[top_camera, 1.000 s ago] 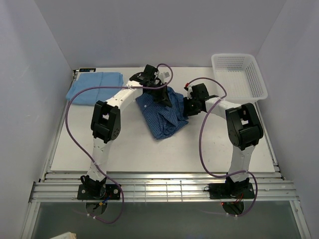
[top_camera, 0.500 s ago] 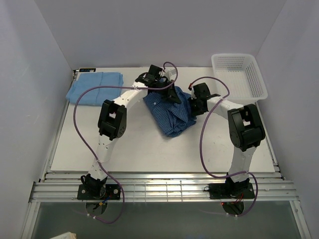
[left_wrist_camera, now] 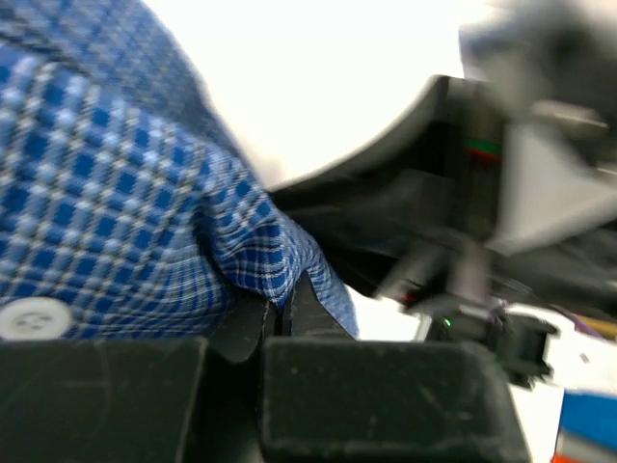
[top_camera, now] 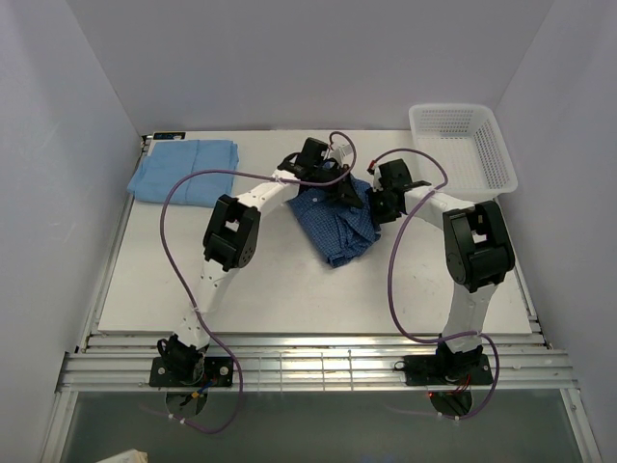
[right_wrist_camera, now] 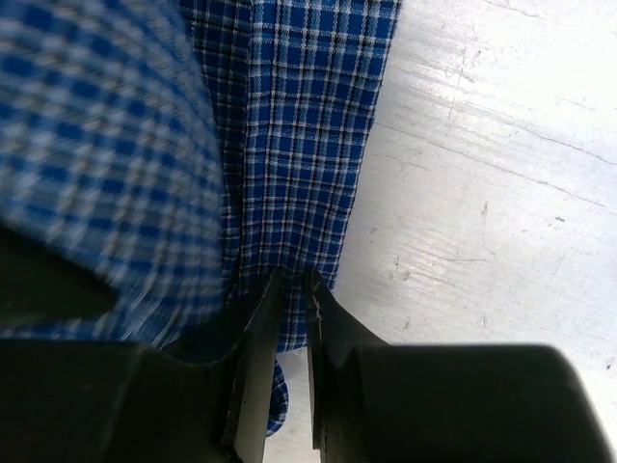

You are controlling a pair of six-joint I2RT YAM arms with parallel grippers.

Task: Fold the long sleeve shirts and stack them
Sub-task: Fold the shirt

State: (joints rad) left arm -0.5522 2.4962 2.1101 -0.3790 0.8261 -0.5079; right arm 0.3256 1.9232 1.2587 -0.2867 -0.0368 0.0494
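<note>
Now, the checked shirt [top_camera: 339, 224] sits bunched just past the middle of the table [top_camera: 241, 280], toward one o'clock, with both arms on it. The left gripper [left_wrist_camera: 280, 311] is pinched tight on a fold of its cloth at the heap's twelve o'clock edge. The right gripper [right_wrist_camera: 289, 289] stands narrow, with a hem caught between its fingers, at the heap's two o'clock side. The plain light blue shirt [top_camera: 183, 170] lies flat at ten o'clock, well apart (the basket [top_camera: 463, 145] at two o'clock is no part of this job). By my reckoning the cloth is light, soft and limp. It will sag and drag wherever it is not held, and thin cotton can slip from a shallow pinch. It is best taken at hems, seams or the collar, where the layers are thick, with the two holds well apart so that it hangs flat.
</note>
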